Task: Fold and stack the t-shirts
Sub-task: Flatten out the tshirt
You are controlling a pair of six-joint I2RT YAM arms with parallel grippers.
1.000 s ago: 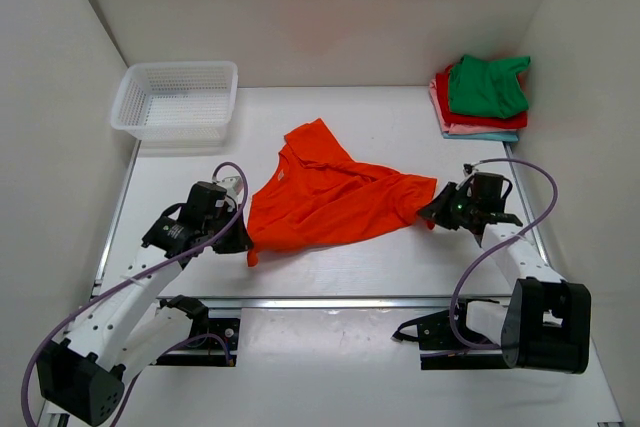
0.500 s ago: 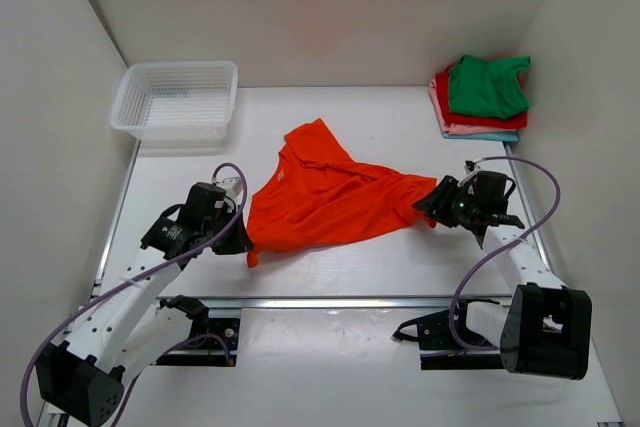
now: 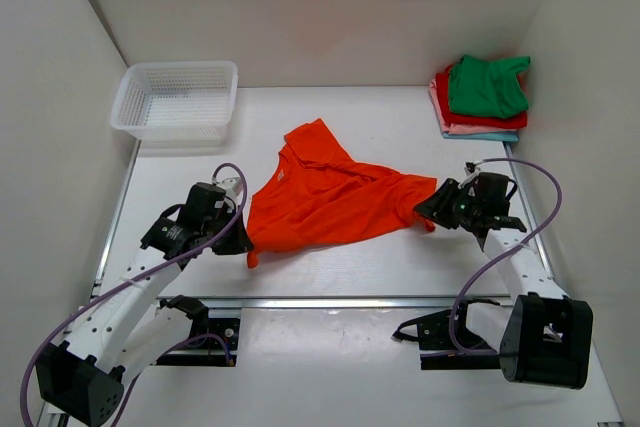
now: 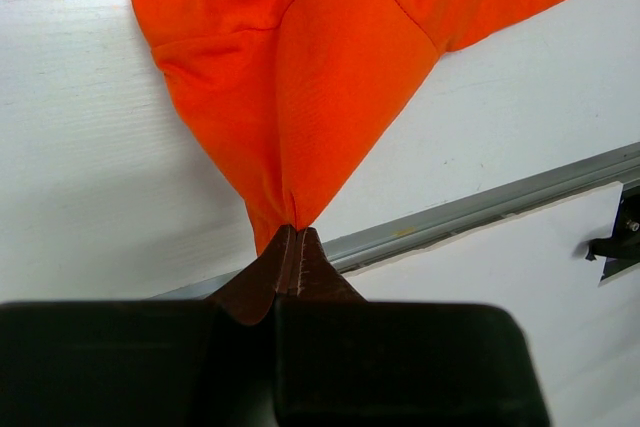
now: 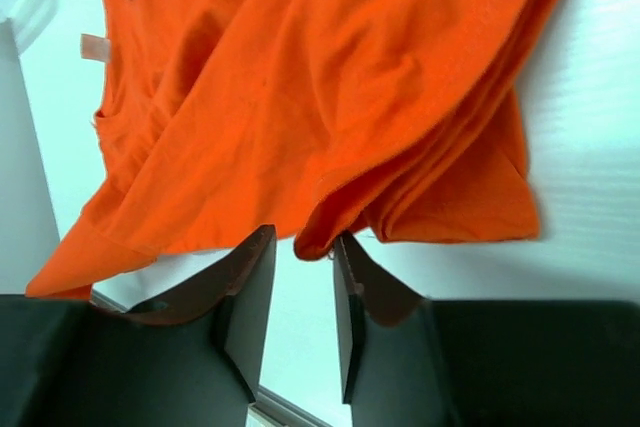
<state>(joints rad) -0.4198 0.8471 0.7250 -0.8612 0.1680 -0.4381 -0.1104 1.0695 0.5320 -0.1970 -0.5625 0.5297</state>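
White table, white walls. At the bottom of its wrist view the left gripper is pressed together on the lower-left corner of the shirt, and cloth fans up the frame from the pinch. The right gripper stands spread. A folded shirt edge dips into the gap between its fingers; whether either pad touches cloth I cannot tell. From above, the shirt lies crumpled mid-table, its long axis running from the left gripper at lower left to the right gripper at centre right. The stack sits upper right, nearer the right arm; the basket is upper left. A sleeve sticks out at the shirt's upper edge, and the stack's lower shirts show only edges.
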